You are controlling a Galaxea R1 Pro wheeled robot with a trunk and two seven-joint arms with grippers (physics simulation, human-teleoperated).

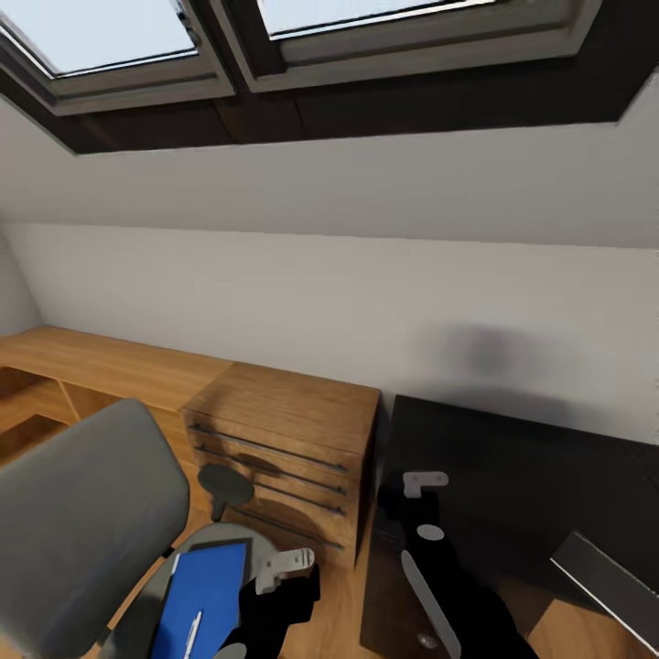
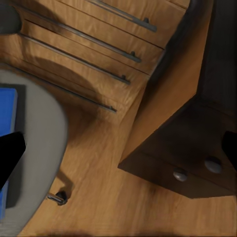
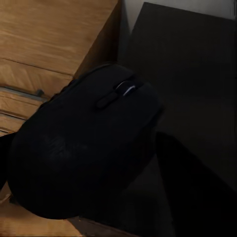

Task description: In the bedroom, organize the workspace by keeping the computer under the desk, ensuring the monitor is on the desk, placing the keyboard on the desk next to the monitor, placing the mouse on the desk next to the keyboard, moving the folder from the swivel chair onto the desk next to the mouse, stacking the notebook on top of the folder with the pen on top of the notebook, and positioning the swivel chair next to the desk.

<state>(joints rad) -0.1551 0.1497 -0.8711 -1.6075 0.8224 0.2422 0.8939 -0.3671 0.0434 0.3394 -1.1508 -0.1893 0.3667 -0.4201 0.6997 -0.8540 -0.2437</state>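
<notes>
Right gripper [image 3: 98,163] clamps mouse [image 3: 84,153] over desk [image 1: 513,476] edge — folder [image 1: 206,590] on swivel chair [image 1: 73,513]

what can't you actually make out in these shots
- Right gripper: the mouse held close to the right wrist camera hides the grip itself.
- Keyboard: head view, cut off by the right edge.
- Folder: on the swivel chair, its lower end cut by the bottom edge.
- Left gripper: dark fingers barely enter at the sides.

No lettering, label, brand mark or number can be read on anything here.
</notes>
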